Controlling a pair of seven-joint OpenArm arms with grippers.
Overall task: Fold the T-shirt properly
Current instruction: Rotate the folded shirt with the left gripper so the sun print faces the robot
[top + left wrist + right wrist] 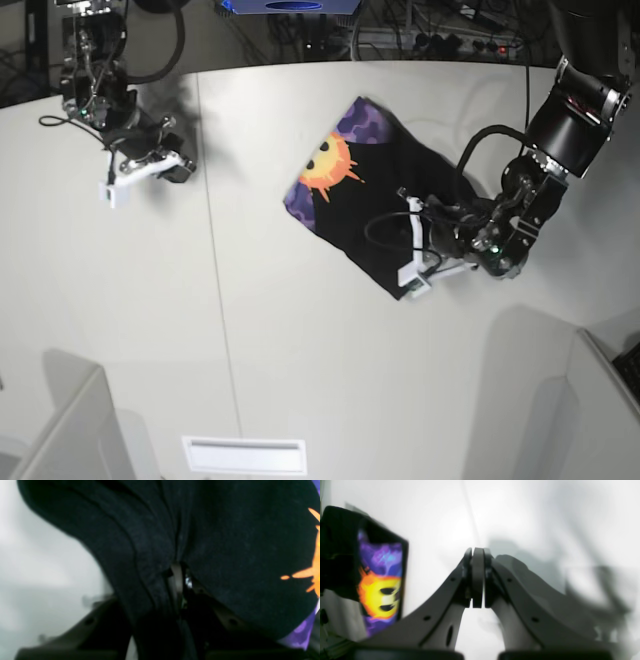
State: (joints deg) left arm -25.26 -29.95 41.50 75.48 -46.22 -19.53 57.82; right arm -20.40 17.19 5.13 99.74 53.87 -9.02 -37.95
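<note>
The black T-shirt (372, 195) lies folded into a slanted rectangle in the middle of the white table (300, 340), with its orange sun face and purple print facing up. At the shirt's lower right edge, my left gripper (413, 250) is shut on the cloth. Up close, black fabric (225, 542) is bunched around and pinched between the left gripper's (178, 580) fingers. My right gripper (112, 186) hovers far off at the table's left, shut on nothing. In the right wrist view its (478, 577) pads press together, with the printed shirt (380, 585) at the left edge.
A thin seam (215, 250) runs down the table. Grey partition panels stand at the lower left (70, 430) and lower right (600, 400) corners, and a white slot (245, 455) sits at the front edge. Cables and equipment (430, 30) line the back.
</note>
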